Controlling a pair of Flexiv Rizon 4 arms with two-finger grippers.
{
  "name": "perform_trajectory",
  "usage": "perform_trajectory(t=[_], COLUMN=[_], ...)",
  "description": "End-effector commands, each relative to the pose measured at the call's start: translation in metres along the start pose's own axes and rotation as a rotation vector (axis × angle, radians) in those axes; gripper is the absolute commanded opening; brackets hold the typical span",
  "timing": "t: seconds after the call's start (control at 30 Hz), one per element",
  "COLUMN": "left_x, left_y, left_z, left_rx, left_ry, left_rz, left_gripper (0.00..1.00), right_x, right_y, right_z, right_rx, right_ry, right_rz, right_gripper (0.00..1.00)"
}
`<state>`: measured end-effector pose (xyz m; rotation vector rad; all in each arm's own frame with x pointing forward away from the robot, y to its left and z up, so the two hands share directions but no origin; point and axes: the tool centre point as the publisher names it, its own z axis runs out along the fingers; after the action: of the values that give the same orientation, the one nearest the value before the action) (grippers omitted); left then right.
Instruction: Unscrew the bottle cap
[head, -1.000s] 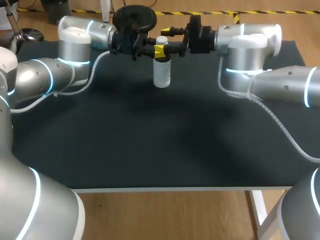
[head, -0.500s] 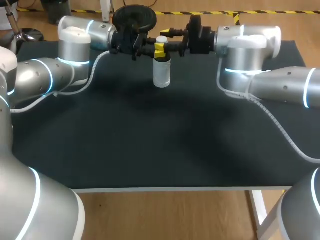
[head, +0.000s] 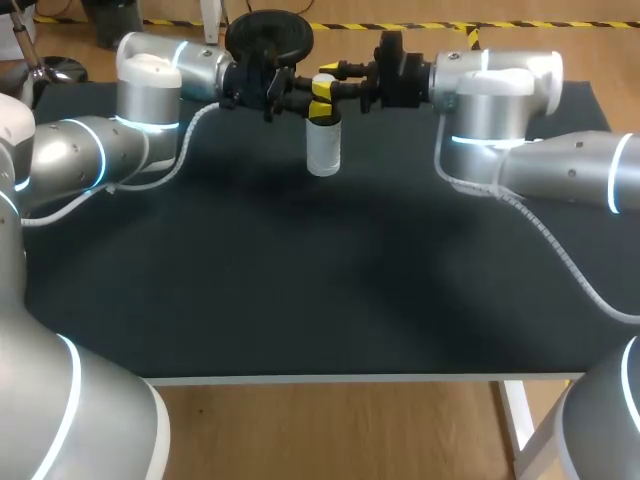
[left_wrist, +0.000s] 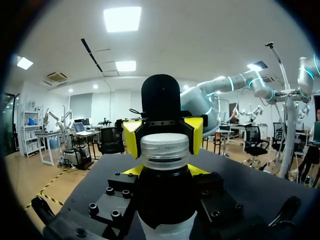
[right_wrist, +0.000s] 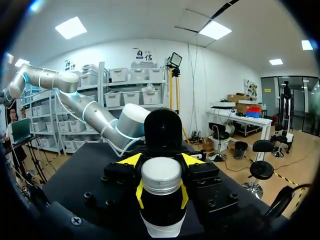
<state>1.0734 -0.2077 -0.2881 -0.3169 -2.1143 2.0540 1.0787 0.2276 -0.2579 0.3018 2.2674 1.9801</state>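
Note:
A small bottle (head: 322, 148) with a white label and a dark neck stands upright at the back middle of the table. My left gripper (head: 303, 101) comes in from the left and is shut on its neck. In the left wrist view that gripper (left_wrist: 165, 171) sits just under the silver cap (left_wrist: 165, 149). My right gripper (head: 325, 84) comes in from the right at cap height. In the right wrist view the right gripper (right_wrist: 161, 194) has a yellow tip pressed to each side of the cap (right_wrist: 161, 174). I cannot tell whether the bottle's base touches the table.
The black table top (head: 300, 270) spreads wide in front of the bottle, down to its pale front edge (head: 330, 379). Both arms lie along the back edge, meeting at the bottle.
My right gripper's fingers have closed in from wide open onto the cap, and their yellow tips now cover it in the head view. The left arm and the bottle have stayed put.

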Motion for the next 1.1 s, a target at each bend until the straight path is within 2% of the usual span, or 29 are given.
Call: perform_trajectory(t=[0.03, 0.33, 0.53, 0.67, 0.9, 1.1], left_x=[-0.010, -0.010, -0.010, -0.010, -0.010, -0.010], left_y=[0.002, 0.002, 0.002, 0.002, 0.002, 0.002], left_z=[-0.002, -0.002, -0.002, -0.002, -0.002, -0.002], left_rx=[0.006, 0.006, 0.006, 0.006, 0.006, 0.006], left_ry=[0.079, 0.079, 0.079, 0.079, 0.079, 0.079], left_rz=[-0.001, -0.001, -0.001, -0.001, -0.001, -0.001], left_gripper=[0.00, 0.00, 0.00, 0.00, 0.00, 0.00], right_x=[-0.006, -0.016, -0.018, -0.015, -0.010, -0.008], right_y=[-0.005, -0.008, -0.012, -0.012, -0.009, -0.008], right_z=[0.002, 0.004, 0.004, 0.006, 0.007, 0.011], right_rx=[0.026, 0.057, 0.044, 0.034, 0.065, 0.102], right_ry=[0.068, 0.283, 0.424, 0.524, 0.706, 0.828], right_rz=[0.002, -0.015, -0.008, -0.007, -0.031, -0.030], right_gripper=[0.00, 0.00, 0.00, 0.00, 0.00, 0.00])
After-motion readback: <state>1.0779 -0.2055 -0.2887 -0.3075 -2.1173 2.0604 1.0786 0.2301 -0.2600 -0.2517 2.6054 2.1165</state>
